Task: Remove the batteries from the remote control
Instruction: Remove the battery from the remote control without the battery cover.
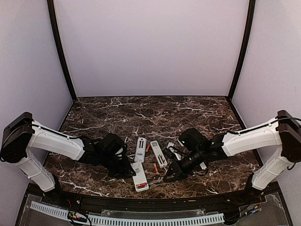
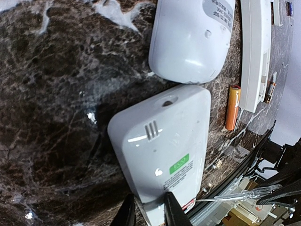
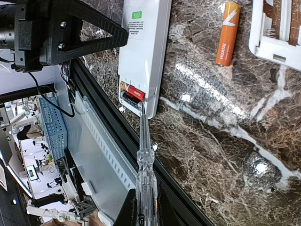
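Observation:
The near white remote control [image 1: 139, 176] lies back-up with a green sticker [image 2: 180, 164]. Its end compartment is open and shows a red battery [image 3: 134, 93]. My left gripper [image 2: 149, 214] is part open over the remote's left edge, one finger [image 2: 171, 209] on its back and the other beside it. My right gripper [image 3: 146, 202] is shut on a clear screwdriver [image 3: 145, 155], whose tip touches that battery. A loose orange battery [image 3: 228, 33] lies on the marble beside the remote. In the left wrist view another battery [image 2: 270, 92] lies past the open remote.
Two more white remotes [image 1: 140, 149] [image 1: 159, 154] lie just behind, one with an orange battery [image 1: 148, 147] beside it. The table's black front rail [image 3: 108, 117] runs just in front of the near remote's open end. The right arm [image 1: 244, 139] reaches in from the right.

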Controlling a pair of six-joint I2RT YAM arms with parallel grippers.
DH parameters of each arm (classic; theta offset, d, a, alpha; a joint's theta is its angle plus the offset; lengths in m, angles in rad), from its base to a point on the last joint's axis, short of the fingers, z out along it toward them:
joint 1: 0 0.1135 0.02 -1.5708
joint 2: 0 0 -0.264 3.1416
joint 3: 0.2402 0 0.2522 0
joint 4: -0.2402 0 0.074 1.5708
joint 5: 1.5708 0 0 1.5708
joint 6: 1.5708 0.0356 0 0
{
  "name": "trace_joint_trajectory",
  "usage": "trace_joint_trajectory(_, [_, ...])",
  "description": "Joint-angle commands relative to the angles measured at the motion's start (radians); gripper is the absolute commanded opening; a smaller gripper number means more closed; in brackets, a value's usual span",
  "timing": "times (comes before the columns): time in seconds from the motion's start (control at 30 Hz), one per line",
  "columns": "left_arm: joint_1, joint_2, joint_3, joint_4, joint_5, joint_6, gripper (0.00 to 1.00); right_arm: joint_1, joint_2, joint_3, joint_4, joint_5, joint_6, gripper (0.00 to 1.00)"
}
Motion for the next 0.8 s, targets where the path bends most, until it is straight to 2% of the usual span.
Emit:
trace_joint_trajectory(0.0, [-0.006,0.017,-0.025,-0.028,-0.012,0.002,0.20,0.013,0.021,0.030,0.013,-0.008,0.000,0.00])
trace_joint_trajectory(0.5, [-0.009,0.018,-0.024,-0.030,-0.005,-0.005,0.13,0.015,0.060,0.052,-0.006,-0.013,0.015,0.00])
trace_joint_trajectory(0.77, [-0.017,0.022,-0.023,-0.027,-0.007,-0.018,0.09,0.015,0.076,0.044,0.104,-0.083,0.078,0.00])
